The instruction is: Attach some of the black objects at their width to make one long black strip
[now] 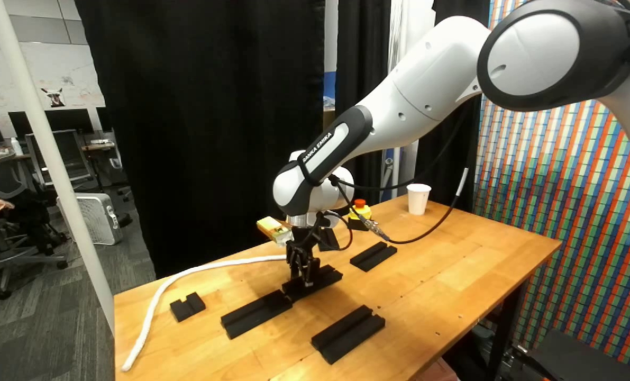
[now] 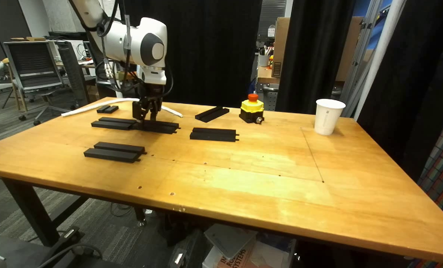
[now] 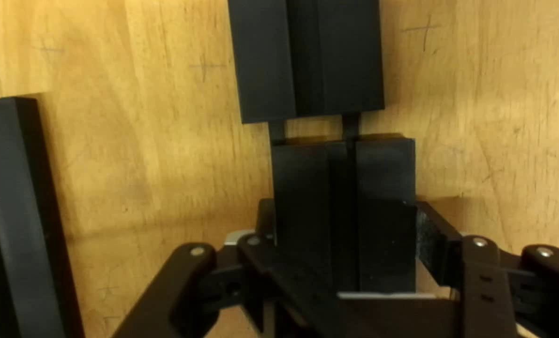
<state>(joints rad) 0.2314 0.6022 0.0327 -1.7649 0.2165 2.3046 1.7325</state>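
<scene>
My gripper (image 3: pixel 345 220) is shut across the width of a black bar (image 3: pixel 386 178), one finger against each long side. The gripper shows in both exterior views (image 1: pixel 302 280) (image 2: pixel 147 115). Whether the bar touches the table I cannot tell. Another black bar (image 3: pixel 349 61) lies end to end with it, also seen in an exterior view (image 1: pixel 256 313). In the wrist view a small gap with two narrow tabs lies between them, and the held bar sits shifted right. Loose bars lie nearer (image 1: pixel 349 334), to the right (image 2: pixel 214 136) and behind (image 2: pixel 212 114). No band longer than these two bars shows.
A short black block (image 1: pixel 188 306) lies at the left. A white curved strip (image 1: pixel 203 271) runs behind the bars. A yellow and black box with a red button (image 2: pixel 252 108) and a white cup (image 2: pixel 328 116) stand at the back. Black curtains hang behind the table.
</scene>
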